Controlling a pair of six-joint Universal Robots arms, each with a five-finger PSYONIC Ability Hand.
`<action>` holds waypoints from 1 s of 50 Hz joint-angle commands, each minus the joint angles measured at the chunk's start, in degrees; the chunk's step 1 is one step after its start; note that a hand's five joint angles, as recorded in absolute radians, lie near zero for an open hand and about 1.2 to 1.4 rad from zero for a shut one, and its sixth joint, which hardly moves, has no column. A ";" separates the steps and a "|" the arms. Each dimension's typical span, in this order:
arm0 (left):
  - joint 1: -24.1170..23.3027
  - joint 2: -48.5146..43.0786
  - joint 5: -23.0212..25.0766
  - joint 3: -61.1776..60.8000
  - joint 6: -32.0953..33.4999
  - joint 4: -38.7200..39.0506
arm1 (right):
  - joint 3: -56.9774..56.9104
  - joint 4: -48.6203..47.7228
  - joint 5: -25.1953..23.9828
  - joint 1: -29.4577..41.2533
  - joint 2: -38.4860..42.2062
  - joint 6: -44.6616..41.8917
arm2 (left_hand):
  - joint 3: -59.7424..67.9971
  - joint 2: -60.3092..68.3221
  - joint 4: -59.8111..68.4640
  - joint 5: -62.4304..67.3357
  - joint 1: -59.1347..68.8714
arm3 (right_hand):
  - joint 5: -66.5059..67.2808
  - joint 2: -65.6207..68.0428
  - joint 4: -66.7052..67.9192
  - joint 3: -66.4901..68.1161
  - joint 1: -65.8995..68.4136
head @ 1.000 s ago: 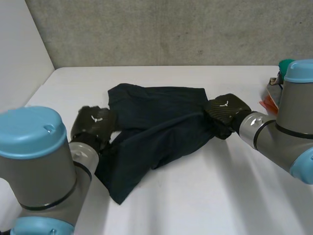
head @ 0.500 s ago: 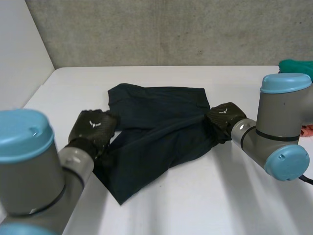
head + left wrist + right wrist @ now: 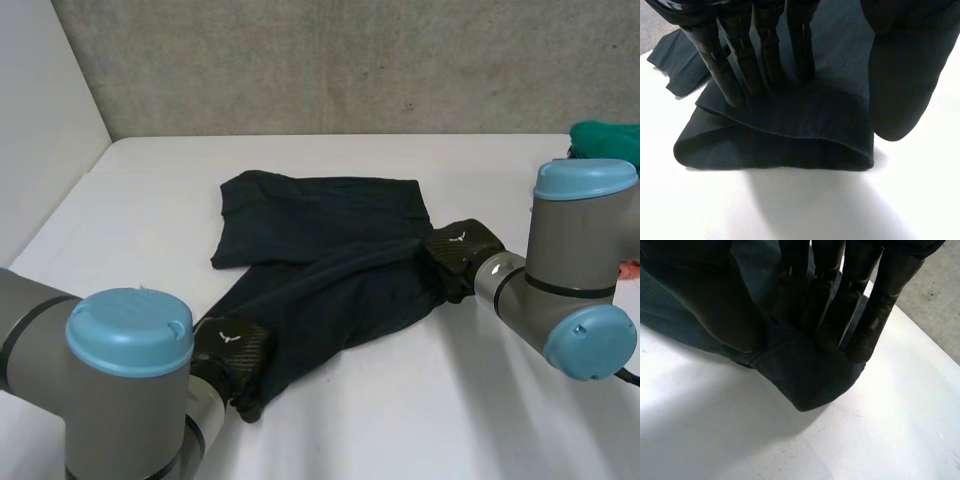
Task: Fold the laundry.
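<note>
A dark navy garment [image 3: 320, 250] lies spread on the white table [image 3: 420, 400], one long leg reaching toward the near left. My left hand [image 3: 232, 350] is at that near end of the leg. In the left wrist view its straight fingers [image 3: 765, 55] rest on top of the folded hem [image 3: 790, 145], with the thumb [image 3: 900, 75] standing apart beside them, so the hand is open. My right hand [image 3: 458, 248] is at the garment's right edge. There its fingers [image 3: 860, 300] and thumb pinch a bulging corner of the cloth [image 3: 810, 380].
A green cloth [image 3: 605, 135] lies at the table's far right, with a bit of something red [image 3: 630, 268] nearer along that side. A white side wall [image 3: 40, 120] borders the table's left, and a grey wall runs along the back.
My left hand has moved from the garment's left side down to the near end of the leg, and its fingers have straightened. The right hand has kept its hold on the right edge.
</note>
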 commanded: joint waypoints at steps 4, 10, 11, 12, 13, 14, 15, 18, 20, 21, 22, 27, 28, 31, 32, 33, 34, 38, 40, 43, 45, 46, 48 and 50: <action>0.28 -4.89 -0.26 2.85 0.58 3.24 | 2.04 -0.64 -0.18 -0.15 -0.53 -0.11 | 50.20 50.22 49.95 49.78 50.33 | 14.17 12.61 12.12 12.00 23.98; 0.28 -5.51 -1.67 3.99 3.91 2.98 | 2.57 0.94 -0.36 -0.15 -3.17 -1.86 | 51.58 51.60 51.33 51.17 51.71 | 14.17 12.61 12.12 12.00 23.98; 0.28 -5.16 -1.93 4.08 4.62 2.89 | 2.66 1.47 -0.53 -0.15 -3.78 -2.56 | 51.58 51.60 51.33 51.17 51.71 | 14.17 12.61 12.12 12.00 23.98; 0.28 -4.55 -2.28 4.17 5.32 2.72 | 2.66 2.25 -0.79 -0.15 -4.57 -3.35 | 51.58 51.60 51.33 51.17 51.71 | 14.17 12.61 12.12 12.00 23.98; 0.37 -2.28 -2.72 4.34 6.72 2.11 | 2.48 4.18 -1.41 -0.15 -6.14 -5.36 | 51.58 51.60 51.33 51.17 51.71 | 14.17 12.61 12.12 12.00 23.98; 0.37 -0.52 -2.81 4.34 7.52 1.66 | 2.31 5.33 -1.76 -0.24 -6.94 -6.42 | 51.58 51.60 51.33 51.17 51.71 | 14.17 12.61 12.12 12.00 23.98; 0.46 1.24 -2.90 4.34 8.39 1.14 | 2.04 6.73 -2.11 -0.41 -7.91 -7.57 | 51.58 51.60 51.33 51.17 51.71 | 14.17 12.61 12.12 12.00 23.98; 0.46 7.13 -2.72 4.78 12.26 -1.32 | 1.34 14.10 -3.34 -0.85 -11.34 -12.40 | 51.58 51.60 51.33 51.17 51.71 | 14.17 12.61 12.12 12.00 23.98; 0.28 9.33 -2.64 5.22 14.37 -2.38 | 1.16 18.50 -3.78 -1.47 -12.83 -15.04 | 51.58 51.60 51.33 51.17 51.71 | 14.17 12.61 12.12 12.00 23.98; 0.20 11.17 -2.46 5.40 16.03 -2.99 | 0.73 22.00 -4.13 -2.08 -13.88 -17.14 | 51.58 51.60 51.33 51.17 51.71 | 14.17 12.61 12.12 12.00 23.98; 0.28 11.88 -2.29 5.40 16.74 -3.09 | 0.46 23.34 -4.31 -2.26 -14.42 -17.51 | 51.58 51.60 51.33 51.17 51.71 | 14.17 12.61 12.12 12.00 23.98; 1.60 12.60 -2.28 5.40 17.89 -2.56 | -0.07 20.29 -6.59 -2.26 -14.60 -15.58 | 51.58 51.60 51.33 51.17 51.71 | 14.17 12.61 12.12 12.00 23.98; 2.12 12.07 -2.28 5.48 18.07 -2.47 | -0.07 18.63 -6.95 -2.52 -14.16 -14.27 | 51.58 51.60 51.33 51.17 51.71 | 14.17 12.61 12.12 12.00 23.98; 5.28 9.53 -2.37 6.36 18.25 -2.03 | -0.15 16.24 -7.30 -2.52 -11.62 -12.42 | 51.58 51.60 51.33 51.17 51.71 | 14.17 12.61 12.12 12.00 23.98; 6.68 8.21 -2.20 6.80 18.16 -1.60 | -0.42 15.28 -7.39 -2.52 -9.78 -11.45 | 51.58 51.60 51.33 51.17 51.71 | 14.17 12.61 12.12 12.00 23.98; 7.39 7.42 -2.20 6.98 17.98 -1.33 | -0.42 14.75 -7.39 -2.61 -8.81 -10.84 | 51.58 51.60 51.33 51.17 51.71 | 14.17 12.61 12.12 12.00 23.98; 7.92 6.71 -2.20 7.24 18.07 -0.98 | -0.42 14.48 -7.48 -2.61 -8.28 -10.31 | 51.58 51.60 51.33 51.17 51.71 | 14.17 12.61 12.12 12.00 23.98; 8.81 2.76 -2.20 8.82 18.07 0.69 | -0.16 14.48 -7.65 -3.22 -6.34 -8.72 | 51.58 51.60 51.33 51.17 51.71 | -13.64 -15.20 -15.69 -15.81 -3.83; 8.81 1.79 -2.20 9.52 18.07 0.87 | 0.11 14.48 -7.65 -3.66 -6.42 -8.72 | 51.58 51.60 51.33 51.17 51.71 | -19.24 -20.80 -21.29 -21.41 -9.43; 8.90 0.03 -2.20 11.28 18.16 0.87 | 0.11 14.57 -7.39 -3.75 -6.78 -8.81 | 51.58 51.60 51.33 51.17 51.71 | -24.77 -26.33 -26.83 -26.94 -14.96; 8.98 -1.11 -2.28 12.51 18.16 0.87 | 0.11 14.74 -7.04 -3.49 -6.95 -9.33 | 51.58 51.60 51.33 51.17 51.71 | -34.33 -35.89 -36.38 -36.49 -24.52; 8.98 -1.38 -2.28 12.86 18.24 0.87 | 0.11 14.83 -7.04 -3.49 -6.95 -9.51 | 51.58 51.60 51.33 51.17 51.71 | -34.88 -36.44 -36.94 -37.05 -25.08; 9.07 -1.73 -2.28 13.48 18.25 0.78 | 0.11 15.09 -7.04 -3.49 -7.04 -9.69 | 51.58 51.60 51.33 51.17 51.71 | -35.89 -37.45 -37.94 -38.06 -26.08; 9.16 -2.17 -2.28 14.18 18.33 0.78 | 0.11 15.62 -7.04 -3.49 -7.04 -9.78 | 51.58 51.60 51.33 51.17 51.71 | -37.91 -39.47 -39.96 -40.08 -28.10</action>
